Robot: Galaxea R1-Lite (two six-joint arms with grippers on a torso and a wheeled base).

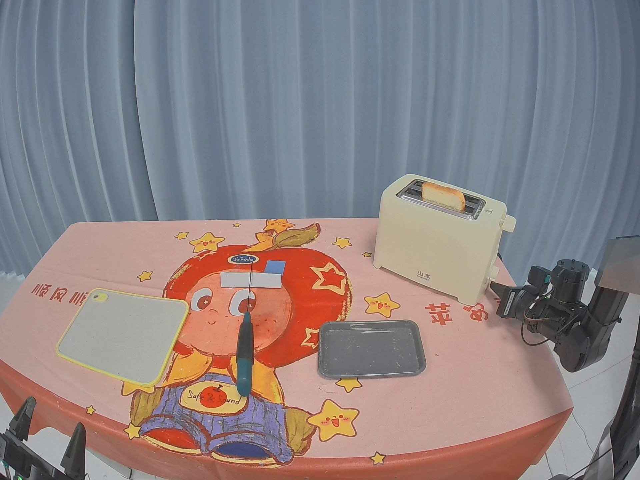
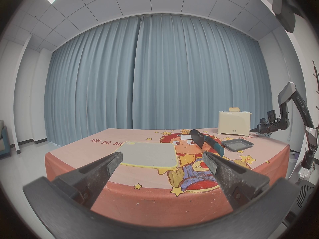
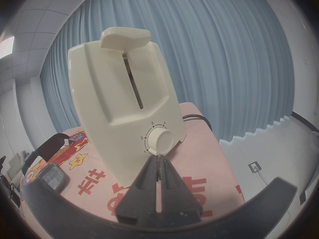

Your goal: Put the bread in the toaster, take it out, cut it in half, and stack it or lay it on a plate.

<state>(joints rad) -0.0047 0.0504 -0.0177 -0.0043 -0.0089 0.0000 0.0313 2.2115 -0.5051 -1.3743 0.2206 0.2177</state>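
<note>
A slice of toasted bread (image 1: 443, 197) stands in a slot of the cream toaster (image 1: 437, 238) at the table's back right; the bread (image 2: 234, 109) shows small above the toaster (image 2: 234, 123) in the left wrist view. The toaster (image 3: 123, 97) has its lever (image 3: 125, 38) at the top of its slot and a dial (image 3: 159, 141) below. My right gripper (image 1: 499, 299) (image 3: 159, 159) is shut, empty, just off the toaster's end near the dial. My left gripper (image 1: 47, 428) (image 2: 161, 164) hangs open above table height, just off the table's front left corner. A knife (image 1: 245, 341) (image 2: 205, 140) lies mid-table.
A yellow-rimmed grey cutting board (image 1: 123, 335) (image 2: 149, 155) lies at the front left. A dark grey tray (image 1: 371, 349) (image 2: 237, 144) sits in front of the toaster. The toaster's cord (image 3: 198, 119) runs off the table's right edge. Blue curtains hang behind.
</note>
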